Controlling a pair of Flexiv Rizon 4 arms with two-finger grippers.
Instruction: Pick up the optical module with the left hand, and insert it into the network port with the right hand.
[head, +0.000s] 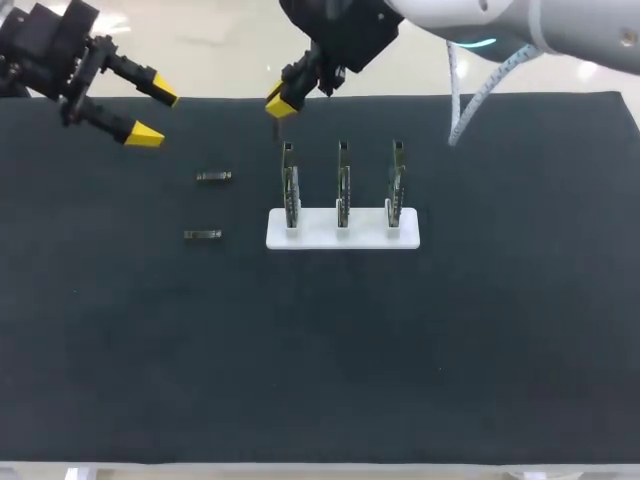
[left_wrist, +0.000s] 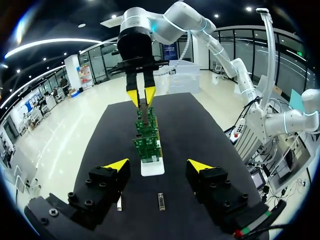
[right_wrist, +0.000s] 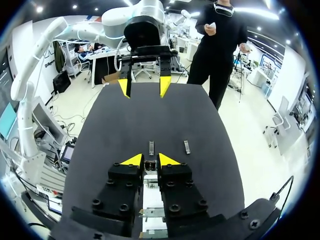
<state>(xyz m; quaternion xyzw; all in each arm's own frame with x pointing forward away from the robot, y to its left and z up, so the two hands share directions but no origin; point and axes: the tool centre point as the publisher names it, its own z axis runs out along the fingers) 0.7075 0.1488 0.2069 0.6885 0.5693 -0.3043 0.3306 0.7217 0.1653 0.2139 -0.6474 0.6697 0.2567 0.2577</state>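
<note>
Your right gripper (head: 281, 103), fingers narrow on a small dark optical module (right_wrist: 150, 164), hangs above the leftmost upright green circuit board (head: 290, 185) mid-frame, so insertion seems left; your left gripper (head: 155, 113) gapes empty, upper left

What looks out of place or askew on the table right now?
Nothing stands out. The three boards stand upright in the white base, two loose modules lie flat on the mat beside it, and the right gripper holds a third module.

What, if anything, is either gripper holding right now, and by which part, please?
The right gripper is shut on an optical module, pinched at its upper end so it hangs down. The left gripper is open and empty.
</note>
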